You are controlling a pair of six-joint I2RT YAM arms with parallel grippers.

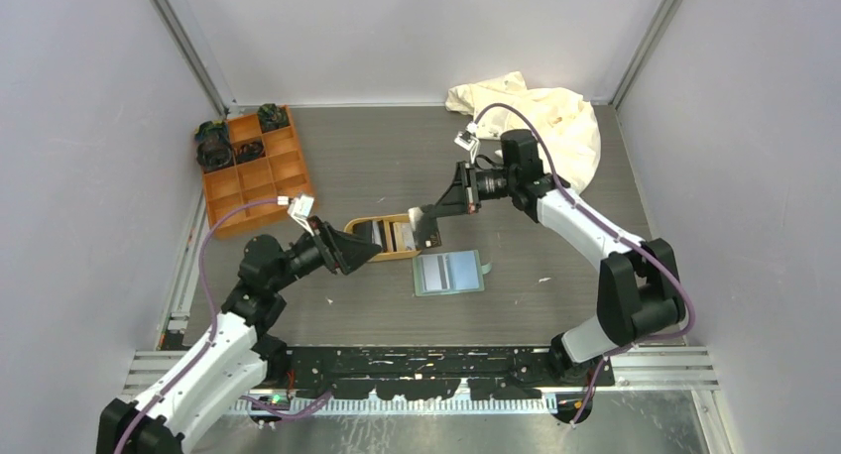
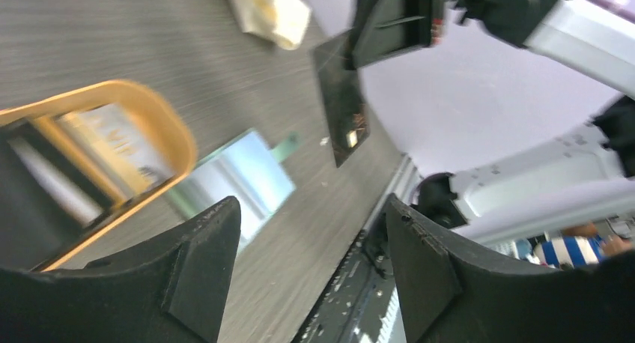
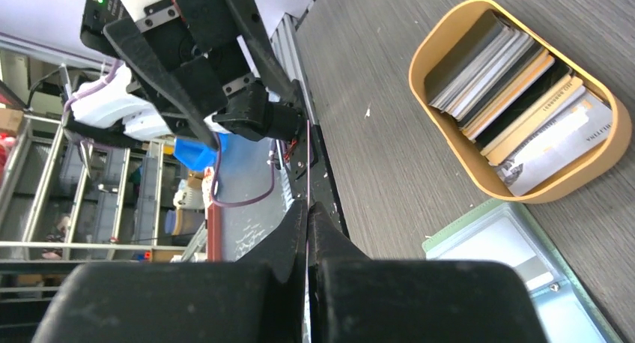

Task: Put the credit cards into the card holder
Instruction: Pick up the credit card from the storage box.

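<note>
Both arms reach inward; right hand [image 1: 441, 209] grasps black card [image 1: 425, 227]; left hand [image 1: 373, 247] released.

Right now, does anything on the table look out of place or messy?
A crumpled cream cloth is heaped in the far right corner. A few white specks dot the table. The cards in the tray sit neatly, the holder lies open, and the right pincer grips a black card.

- Card holder [image 1: 449, 273]: sage-green, lying open and flat mid-table, light pockets facing up, tab on its right.
- Cards [image 3: 502, 81]: black, grey and tan, standing on edge, packed in the tray [image 3: 558, 184] just far-left of it.
- Dark card [image 1: 426, 226]: pinched in the right gripper [image 1: 434, 214], raised over the tray's right end.
</note>
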